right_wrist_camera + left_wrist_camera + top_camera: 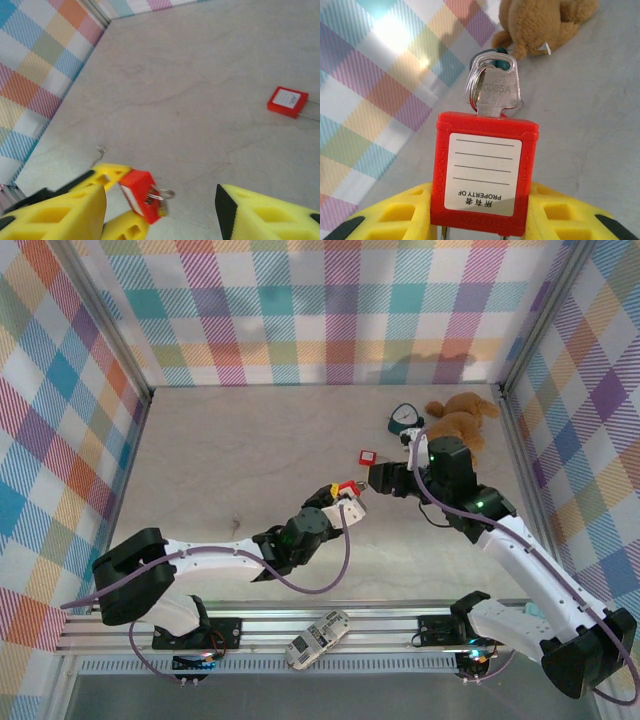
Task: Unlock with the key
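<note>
My left gripper (pixel 345 498) is shut on a red padlock (pixel 485 170), squeezed between its yellow fingers (pixel 395 212). The padlock carries a white label. A silver key (pixel 496 90) on a ring sticks out of the padlock's far end. In the right wrist view the same padlock (pixel 142 196) hangs between the left gripper's fingers, its key ring (pixel 164 193) pointing at me. My right gripper (pixel 160 215) stands open just short of the key, nothing between its fingers (pixel 265 215). From above, the right gripper (pixel 370 483) sits just right of the padlock (pixel 347 488).
A second red padlock (pixel 367 456) lies flat on the table beyond the grippers. A brown teddy bear (pixel 460 420) and a dark blue object (pixel 405 420) sit at the back right. A small metal ring (pixel 100 150) lies on the table. Checked walls enclose three sides.
</note>
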